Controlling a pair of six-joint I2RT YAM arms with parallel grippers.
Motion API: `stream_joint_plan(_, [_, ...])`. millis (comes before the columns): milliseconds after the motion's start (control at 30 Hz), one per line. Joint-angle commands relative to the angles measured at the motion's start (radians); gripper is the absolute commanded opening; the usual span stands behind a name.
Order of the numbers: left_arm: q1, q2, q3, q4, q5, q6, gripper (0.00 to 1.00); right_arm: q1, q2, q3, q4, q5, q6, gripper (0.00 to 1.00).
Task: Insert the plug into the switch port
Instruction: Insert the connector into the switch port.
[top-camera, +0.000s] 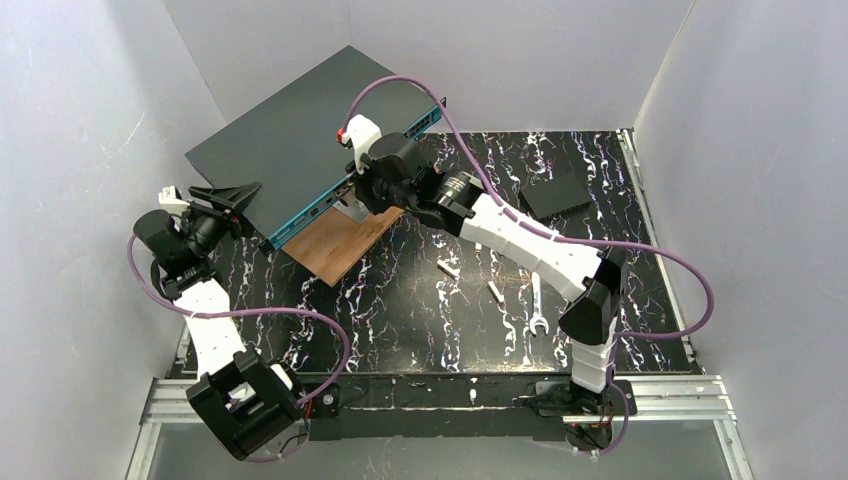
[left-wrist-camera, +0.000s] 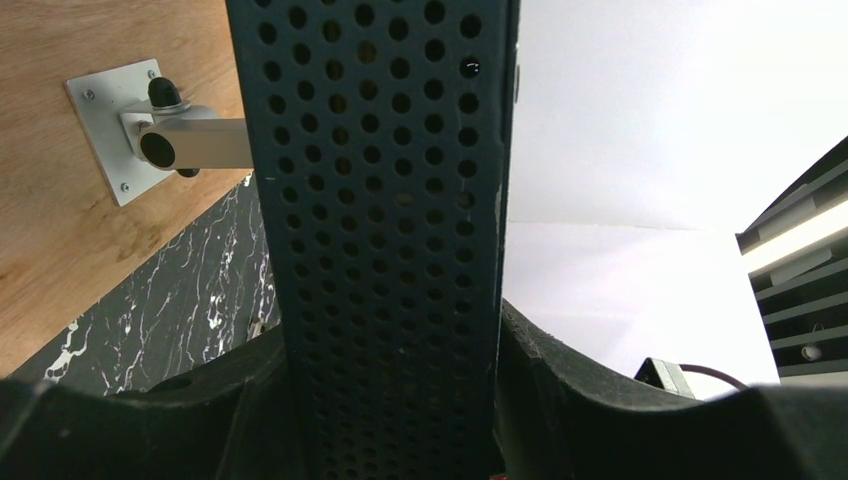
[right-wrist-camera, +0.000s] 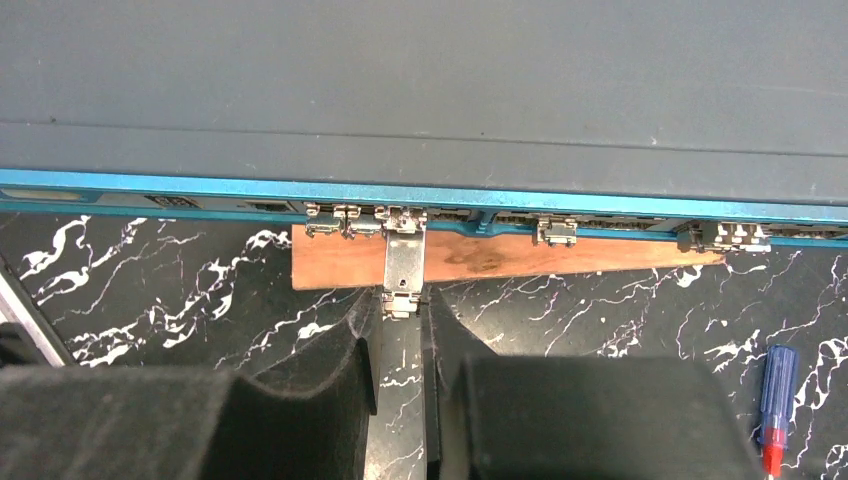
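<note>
The large flat dark grey metal switch (top-camera: 290, 130) sits tilted, one side raised on a brown wooden board (right-wrist-camera: 500, 262), so its teal port edge (right-wrist-camera: 200, 188) faces the arms. That tilt probably makes the ports easier to reach.

The left gripper (top-camera: 228, 197) is clamped on the switch's perforated end panel, one finger on each face. This looks like bracing, so that a push on the ports cannot slide the box away.

The right gripper (right-wrist-camera: 402, 320) is closed on the small silver metal plug (right-wrist-camera: 404, 262), pinching its rear end and pointing it square at the switch. The plug's nose meets the port row on the teal edge, among other silver connectors. How deep it sits cannot be told.

A silver bracket with a tube (left-wrist-camera: 120, 130) is screwed to the board beneath the switch. A blue-handled screwdriver (right-wrist-camera: 775, 400) lies on the black marbled desk (right-wrist-camera: 600, 330), well away from the switch.

No brand, label or writing can be read anywhere on the switch.
</note>
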Motion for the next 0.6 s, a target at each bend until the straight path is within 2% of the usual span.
stream_joint_plan(0, [-0.013,-0.011,-0.027,-0.028,0.072,0.082,0.0,0.005,0.008,0.119,0.238,0.004,-0.023,0.11])
stream_joint_plan(267, [-0.015,-0.012,-0.028,-0.028,0.071,0.083,0.0,0.004,0.021,0.112,0.264,-0.006,-0.017,0.15])
stream_joint_plan(433, [-0.015,-0.014,-0.028,-0.028,0.069,0.084,0.0,0.004,0.018,0.076,0.293,-0.004,-0.012,0.24])
stream_joint_plan(567, [-0.015,-0.014,-0.029,-0.028,0.069,0.083,0.0,0.004,-0.038,0.001,0.34,0.011,-0.006,0.35])
